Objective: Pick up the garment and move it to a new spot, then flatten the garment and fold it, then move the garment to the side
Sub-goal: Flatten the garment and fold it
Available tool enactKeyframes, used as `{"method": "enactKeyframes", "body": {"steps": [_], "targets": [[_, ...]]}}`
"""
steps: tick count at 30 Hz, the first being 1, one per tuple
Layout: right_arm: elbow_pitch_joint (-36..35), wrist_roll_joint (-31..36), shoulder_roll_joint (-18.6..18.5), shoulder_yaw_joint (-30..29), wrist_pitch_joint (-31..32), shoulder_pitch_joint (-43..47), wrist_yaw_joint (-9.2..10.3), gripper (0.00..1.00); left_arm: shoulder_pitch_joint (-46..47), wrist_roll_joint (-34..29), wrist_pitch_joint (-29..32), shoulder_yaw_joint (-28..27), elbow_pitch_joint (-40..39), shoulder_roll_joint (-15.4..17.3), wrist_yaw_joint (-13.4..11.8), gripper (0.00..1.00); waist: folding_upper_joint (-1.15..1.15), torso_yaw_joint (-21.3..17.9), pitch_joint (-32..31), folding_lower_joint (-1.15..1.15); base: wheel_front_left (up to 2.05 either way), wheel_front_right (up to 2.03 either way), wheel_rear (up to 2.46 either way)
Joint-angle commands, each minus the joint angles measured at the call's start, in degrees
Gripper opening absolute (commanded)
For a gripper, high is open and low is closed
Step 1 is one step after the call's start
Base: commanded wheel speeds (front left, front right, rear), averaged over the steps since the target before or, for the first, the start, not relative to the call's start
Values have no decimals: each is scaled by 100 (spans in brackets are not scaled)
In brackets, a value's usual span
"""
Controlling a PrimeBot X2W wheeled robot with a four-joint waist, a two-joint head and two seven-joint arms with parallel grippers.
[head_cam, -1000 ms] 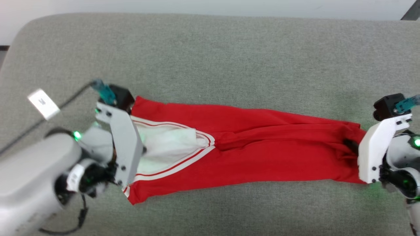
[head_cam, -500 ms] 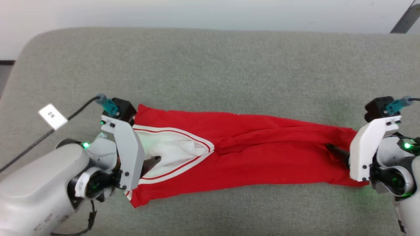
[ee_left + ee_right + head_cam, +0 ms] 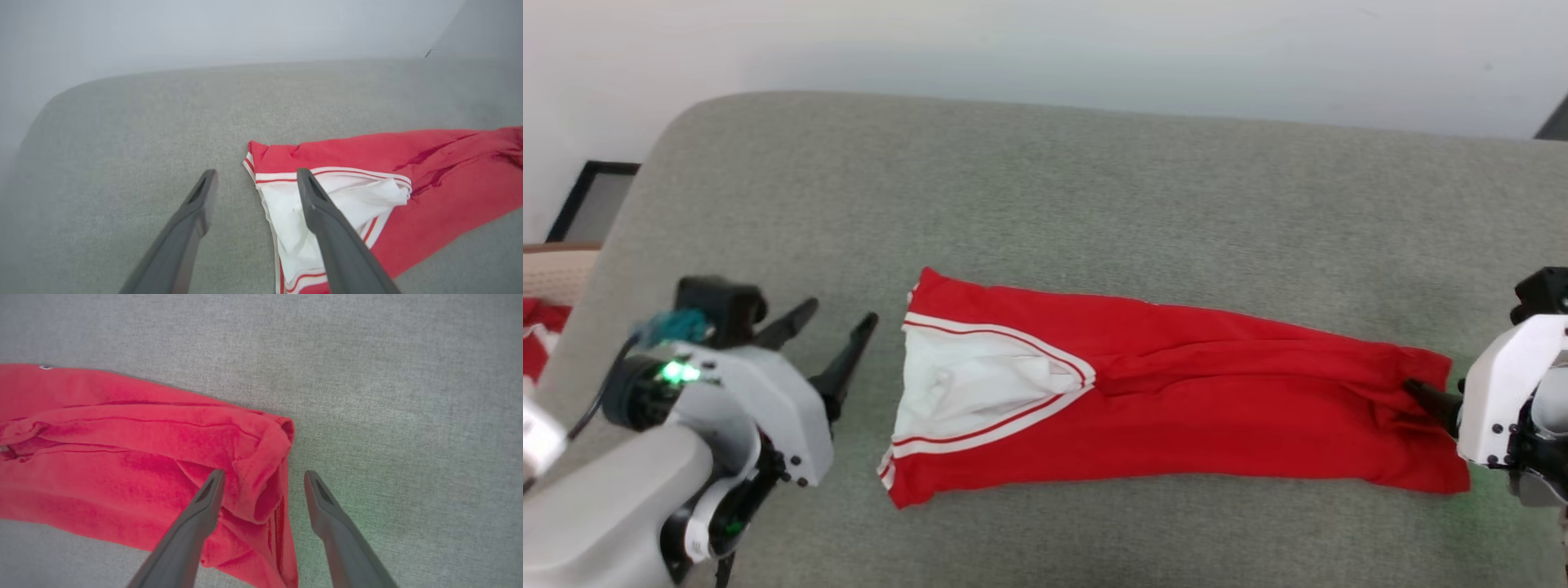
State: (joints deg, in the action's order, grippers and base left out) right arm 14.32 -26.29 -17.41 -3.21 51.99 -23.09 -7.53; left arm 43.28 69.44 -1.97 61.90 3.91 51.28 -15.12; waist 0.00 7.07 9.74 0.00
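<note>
The garment (image 3: 1176,400) lies as a long red folded strip across the grey padded table (image 3: 1094,180), its white part with striped trim at the left end. My left gripper (image 3: 839,312) is open a little to the left of that end, holding nothing. In the left wrist view its fingers (image 3: 196,216) reach toward the garment (image 3: 408,163) and its trimmed corner. My right gripper (image 3: 1425,396) is open at the red right end. In the right wrist view one finger (image 3: 200,514) is over the garment (image 3: 122,457) and the other over bare table.
A beige basket (image 3: 551,273) with a red-and-white cloth scrap (image 3: 535,335) sits past the table's left edge. A dark frame (image 3: 592,200) leans by the pale wall behind. The table's far left corner is rounded.
Both grippers have opened and let go of the garment. The left gripper has pulled back to the left, off the cloth. The head camera has shifted, so the whole picture has moved.
</note>
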Motion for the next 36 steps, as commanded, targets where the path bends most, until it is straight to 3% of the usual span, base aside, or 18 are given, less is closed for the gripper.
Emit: {"method": "enactKeyframes", "body": {"steps": [1,5,9,18,20,21,27,36], "targets": [[26,15,1,-37,6,-4,10,100,-116,-69,-218,-51,0,8,-47,100,0,85,-4,0,0,0,0],[325,6,-47,-148,71,-86,10,100,-519,-122,-1053,-269,221,-67,-151,100,0,228,15,0,0,0,0],[633,-61,-76,-177,133,-96,10,100,-908,-219,-1307,-673,488,-262,-166,100,0,372,50,0,0,0,0],[1274,-197,50,-109,118,-95,9,100,-2140,-1588,-1313,-2855,683,-1135,182,100,0,602,114,0,0,0,0],[1358,-232,57,-15,103,-111,8,23,-2394,-1825,-1313,-3252,725,-1374,322,100,0,631,122,0,0,0,0],[1380,-269,50,24,78,-121,6,0,-2509,-1978,-1313,-3408,757,-1461,398,100,0,640,124,0,0,0,0],[1464,-325,-121,8,-43,-162,11,0,-2980,-2634,-1314,-4333,932,-2076,860,100,0,666,140,0,0,0,0],[1513,-201,-488,-379,-186,-277,18,0,-3124,-3325,-1315,-5075,1173,-2617,1433,100,0,620,171,0,0,0,0]]}}
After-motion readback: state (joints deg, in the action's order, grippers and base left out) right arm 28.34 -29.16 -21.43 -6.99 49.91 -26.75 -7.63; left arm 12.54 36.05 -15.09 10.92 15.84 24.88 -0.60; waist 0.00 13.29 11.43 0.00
